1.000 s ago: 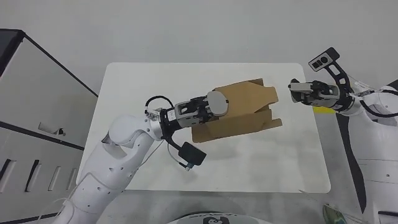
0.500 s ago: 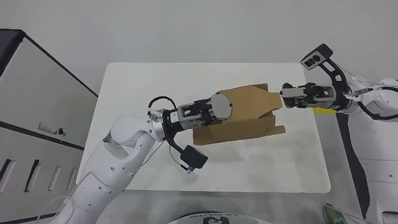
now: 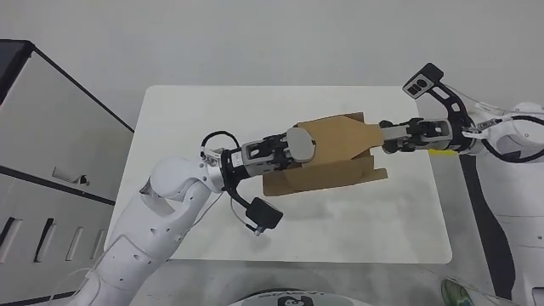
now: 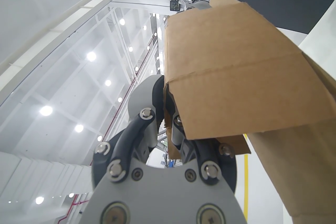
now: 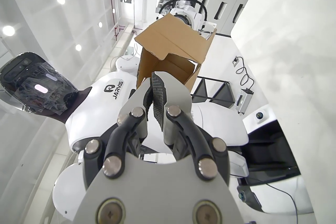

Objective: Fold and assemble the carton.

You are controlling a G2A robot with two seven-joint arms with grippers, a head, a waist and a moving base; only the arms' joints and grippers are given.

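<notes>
**Brown carton held over the right half of the desk**

A plain brown carton (image 3: pixel 331 155) (image 4: pixel 236 64) (image 5: pixel 170 42) of corrugated cardboard is seen above the white desk (image 3: pixel 212 136), between its middle and its right edge, and nearer the far edge than the near one. It has been opened into a rectangular tube, lying lengthwise across the desk and slightly skewed. Fold creases are marked across its panels. The end turned toward the right edge is open, so the bare inside is shown in the right wrist view. At that end the flaps are spread, one at the top and one low on the near side.

The left tool (image 3: pixel 295 146) (image 4: pixel 164 101) is clamped on the carton's end nearest the desk's middle. One finger lies outside the cardboard, and the other is hidden behind a flap.

The right tool (image 3: pixel 384 129) (image 5: pixel 157 76) is placed at the open end, against the upper flap. Its fingers are drawn together at the tips
</notes>
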